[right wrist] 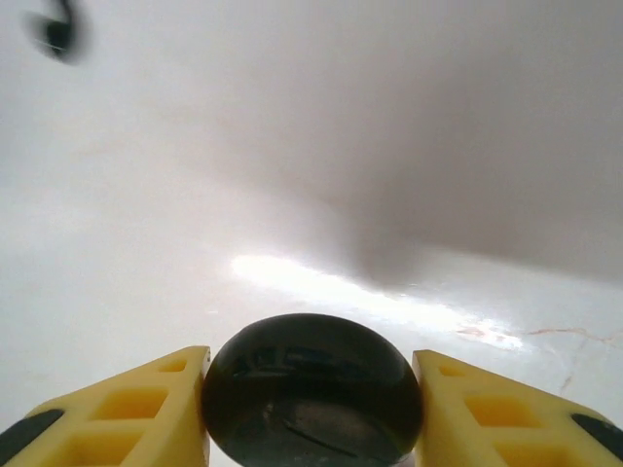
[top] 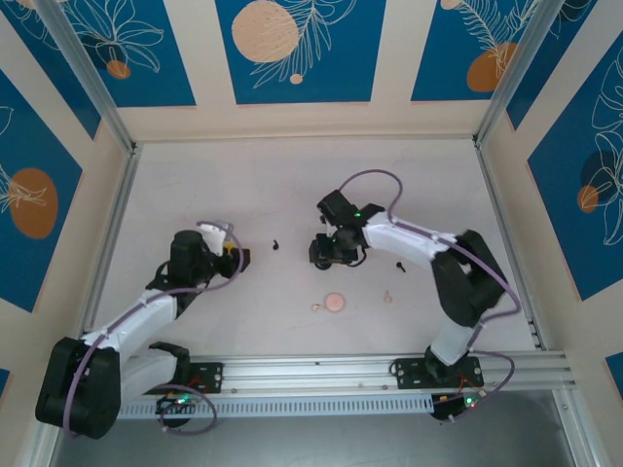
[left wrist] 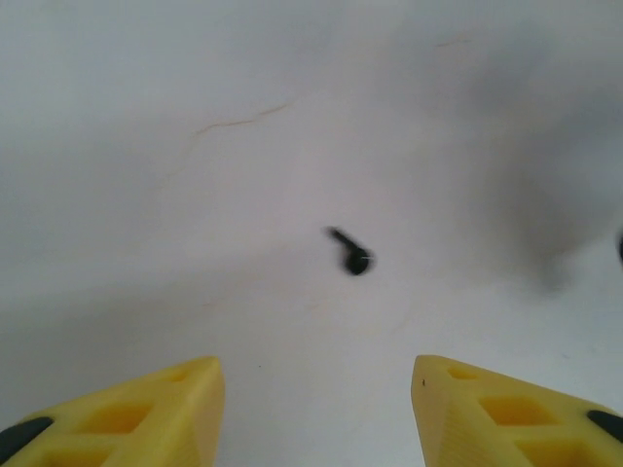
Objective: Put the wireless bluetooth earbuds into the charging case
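Observation:
A black round charging case (right wrist: 311,399) sits between the yellow fingers of my right gripper (right wrist: 311,413), which touch it on both sides, so the gripper is shut on it. In the top view this gripper (top: 324,251) is at mid-table. A black earbud (left wrist: 352,255) lies on the white table ahead of my left gripper (left wrist: 316,409), whose jaws stand open and apart with nothing between them. In the top view that earbud (top: 275,244) lies just right of the left gripper (top: 240,258). A second black earbud (top: 400,265) lies beside the right arm.
A pale pink round disc (top: 335,302) lies near the front, with a tiny pink earbud (top: 315,307) at its left and another (top: 387,298) to its right. Aluminium frame posts (top: 109,233) border the white table (top: 243,185) on both sides.

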